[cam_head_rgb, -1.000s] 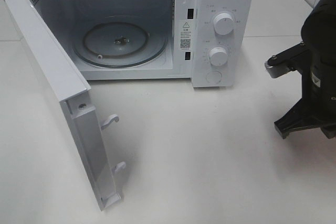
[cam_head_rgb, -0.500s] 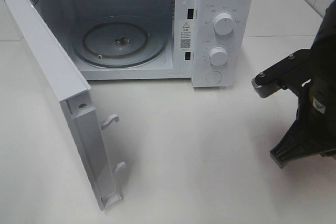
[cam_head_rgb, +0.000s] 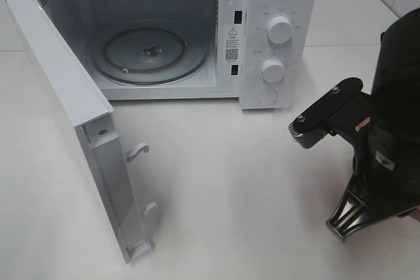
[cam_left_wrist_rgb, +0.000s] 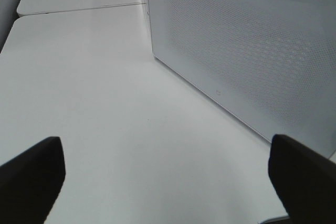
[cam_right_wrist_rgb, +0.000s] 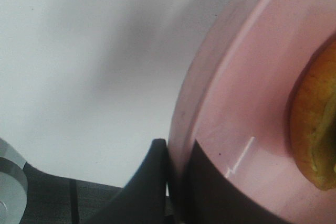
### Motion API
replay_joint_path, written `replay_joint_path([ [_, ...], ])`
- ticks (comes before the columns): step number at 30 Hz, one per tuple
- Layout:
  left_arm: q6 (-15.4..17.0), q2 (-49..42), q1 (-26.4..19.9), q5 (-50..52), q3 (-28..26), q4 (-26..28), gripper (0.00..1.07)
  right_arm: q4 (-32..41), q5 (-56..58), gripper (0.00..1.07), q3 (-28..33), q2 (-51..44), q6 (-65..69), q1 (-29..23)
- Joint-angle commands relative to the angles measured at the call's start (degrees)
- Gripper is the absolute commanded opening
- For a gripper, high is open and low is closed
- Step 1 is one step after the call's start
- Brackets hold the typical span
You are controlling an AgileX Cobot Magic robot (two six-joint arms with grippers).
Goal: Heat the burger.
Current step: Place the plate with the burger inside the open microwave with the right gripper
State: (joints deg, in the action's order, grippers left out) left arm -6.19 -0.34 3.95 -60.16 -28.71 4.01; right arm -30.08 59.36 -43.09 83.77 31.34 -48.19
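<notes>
The burger (cam_right_wrist_rgb: 316, 129) shows only in the right wrist view, as a golden-brown edge with a bit of yellow-green, lying on a round pink plate (cam_right_wrist_rgb: 247, 98). My right gripper (cam_right_wrist_rgb: 176, 182) is shut on the plate's rim, with one dark finger (cam_right_wrist_rgb: 152, 177) outside the rim and one inside. In the high view the right arm (cam_head_rgb: 394, 155) hangs over the table to the right of the microwave (cam_head_rgb: 275, 37) and hides the plate and burger. My left gripper (cam_left_wrist_rgb: 168, 182) is open and empty, low over the table beside the microwave door's outer face (cam_left_wrist_rgb: 247, 51).
The white microwave's door (cam_head_rgb: 72, 109) stands open toward the front left. Its glass turntable (cam_head_rgb: 149, 54) is bare. Two knobs (cam_head_rgb: 280, 29) sit on its right panel. White table (cam_head_rgb: 236, 188) spreads in front.
My right arm has moved toward the front of the table and swung a little left, its black bracket now nearer the microwave's front right corner. Microwave and door have not moved.
</notes>
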Motion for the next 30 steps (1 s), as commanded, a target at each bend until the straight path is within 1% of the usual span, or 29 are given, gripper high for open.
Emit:
replay_joint_path([
  [1,0.0,-1.03,0.23,0.57,0.17,0.06,0.98,-3.04,2.35,0.01,0.23,-0.4,0.17,-1.26],
  [7,0.0,-1.03,0.23,0.57,0.17,0.06,0.98,-2.86,3.5,0.01,0.23,-0.4,-0.69,-1.43],
  [13,0.0,-1.03,0.23,0.57,0.17,0.06,0.98,-4.53,3.55,0.02,0.23,-0.4,-3.67,-1.43],
  [20,0.0,-1.03,0.23,0.57,0.17,0.06,0.98,-5.9,0.34,0.02,0.23,-0.4,-5.61,-1.43],
  [30,0.0,-1.03,0.23,0.57,0.17,0.06,0.98,-6.65,-2.58,0.02,0.23,-0.4,-16.56,-1.43],
])
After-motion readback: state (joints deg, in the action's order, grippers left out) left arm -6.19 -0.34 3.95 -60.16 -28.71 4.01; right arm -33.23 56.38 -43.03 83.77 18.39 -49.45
